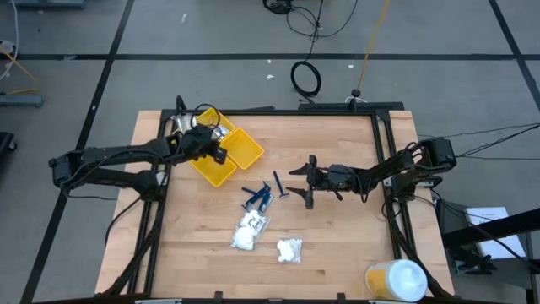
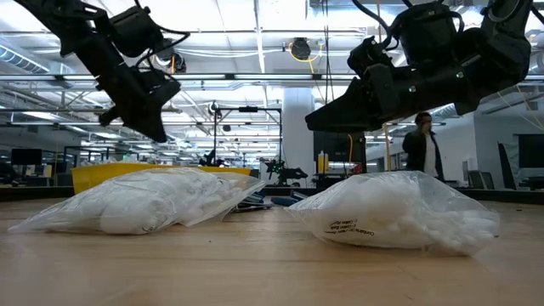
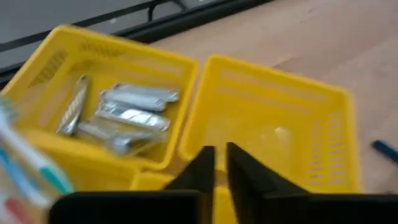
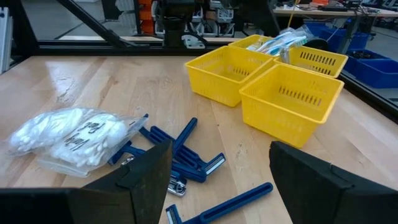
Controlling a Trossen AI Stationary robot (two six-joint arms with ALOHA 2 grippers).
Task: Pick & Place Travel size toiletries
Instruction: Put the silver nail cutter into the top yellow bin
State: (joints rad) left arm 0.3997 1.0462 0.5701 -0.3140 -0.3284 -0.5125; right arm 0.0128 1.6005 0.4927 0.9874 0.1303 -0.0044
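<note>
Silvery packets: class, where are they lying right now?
In the left wrist view, the silvery packets lie heaped in one compartment of the yellow tray, beside an empty compartment; the high view puts the tray at the table's far left.

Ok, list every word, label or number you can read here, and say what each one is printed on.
Nothing can be read for certain.
Nearer clear bag of white lumps: small dark print in the low view, too small to read.
Clear bags beside the blue sticks: dark lettering in the right wrist view, tilted and too blurred to quote.
Silvery packets in the yellow tray: no legible text.
White-and-yellow round container: no lettering visible.
</note>
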